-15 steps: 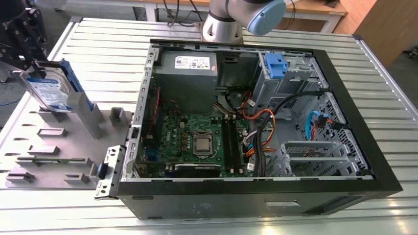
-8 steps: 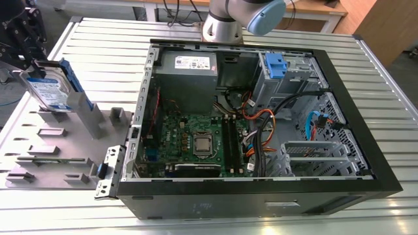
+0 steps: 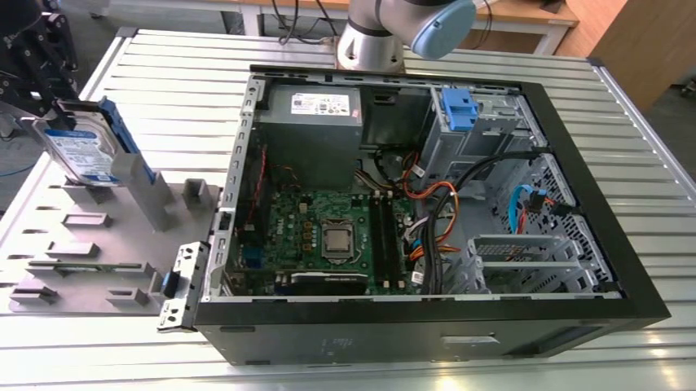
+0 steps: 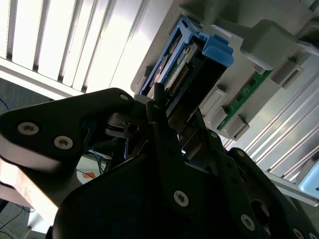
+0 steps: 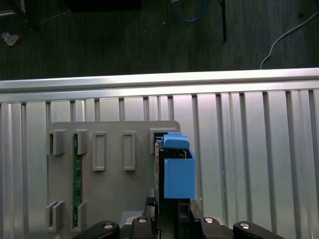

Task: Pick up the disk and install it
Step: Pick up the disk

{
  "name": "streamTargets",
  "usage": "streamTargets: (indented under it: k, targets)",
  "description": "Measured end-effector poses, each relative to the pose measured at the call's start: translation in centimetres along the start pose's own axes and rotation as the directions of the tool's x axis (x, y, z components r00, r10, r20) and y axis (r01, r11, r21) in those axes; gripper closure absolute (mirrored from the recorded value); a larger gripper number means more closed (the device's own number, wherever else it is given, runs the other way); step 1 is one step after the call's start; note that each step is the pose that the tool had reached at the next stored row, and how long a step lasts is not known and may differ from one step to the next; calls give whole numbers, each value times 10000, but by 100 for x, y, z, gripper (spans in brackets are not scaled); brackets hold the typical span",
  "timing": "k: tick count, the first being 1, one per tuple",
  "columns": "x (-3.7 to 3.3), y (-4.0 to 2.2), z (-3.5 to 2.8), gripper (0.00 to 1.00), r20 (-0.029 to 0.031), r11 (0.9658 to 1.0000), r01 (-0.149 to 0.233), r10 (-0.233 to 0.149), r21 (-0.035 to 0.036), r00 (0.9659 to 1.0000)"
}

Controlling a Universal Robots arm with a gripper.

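Found the disk (image 3: 81, 151) at the exterior view's left, standing on edge in a slot of the grey fixture plate (image 3: 130, 236). Label side toward the camera, blue bracket (image 3: 117, 130) running along its edge. Well apart from the open computer case (image 3: 435, 326), itself lying on its side on the ribbed metal tabletop (image 3: 174, 73).

Spotted the tool (image 3: 49, 102) directly at the disk's upper end, black, right against it. Clenched on the disk, not slack.

Checked both wrist views. Saw the disk (image 5: 158, 169) (image 4: 179, 74) edge-on, with the blue bracket (image 5: 178, 179) (image 4: 217, 50) capping one side. Traced its near end down into the tool (image 5: 172, 209) (image 4: 177, 114). Grip closed on the disk here too.

Noted a thin green circuit board (image 5: 77, 174) (image 4: 244, 94) standing in another slot of the same plate (image 5: 114, 189), apart from the disk.

Inside the case, logged:
- a green motherboard (image 3: 326, 236) on the floor of the case
- a grey metal box with a white sticker (image 3: 310, 110) in the far corner
- a bare blue plastic tab (image 3: 457, 110) at the top of the drive cage
- orange and black cables (image 3: 435, 204) looping between board and cage

Marked the arm's base (image 3: 376, 41) just beyond the case's far wall.
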State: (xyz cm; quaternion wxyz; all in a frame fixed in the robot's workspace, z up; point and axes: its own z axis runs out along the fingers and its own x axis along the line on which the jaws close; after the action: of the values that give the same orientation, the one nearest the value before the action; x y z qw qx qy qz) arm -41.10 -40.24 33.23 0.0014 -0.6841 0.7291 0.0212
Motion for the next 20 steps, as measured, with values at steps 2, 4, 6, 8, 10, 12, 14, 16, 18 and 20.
streamTargets:
  k: [2, 4, 6, 8, 10, 12, 14, 16, 18, 20]
  targets:
    - [-1, 1, -22, 65, -1, 10000, 0, 0, 0, 10000]
    - [-2, 2, -58, 65, 0, 10000, 0, 0, 1, 10000]
    - [-3, 3, -102, 65, 2, 10000, 0, 0, 3, 10000]
    - [-5, 4, -151, 65, 1, 10000, 0, 0, 2, 10000]
    - [-7, 6, -204, 65, 2, 10000, 0, 0, 3, 10000]
    - [-8, 7, -259, 65, 1, 10000, 0, 0, 2, 10000]
    - [-10, 9, -318, 65, 1, 10000, 0, 0, 3, 10000]
    - [-12, 11, -384, 65, 1, 10000, 0, 0, 2, 10000]
    - [-14, 13, -447, 65, 2, 10000, 0, 0, 3, 10000]
    - [-16, 15, -506, 65, 1, 10000, 0, 0, 2, 10000]
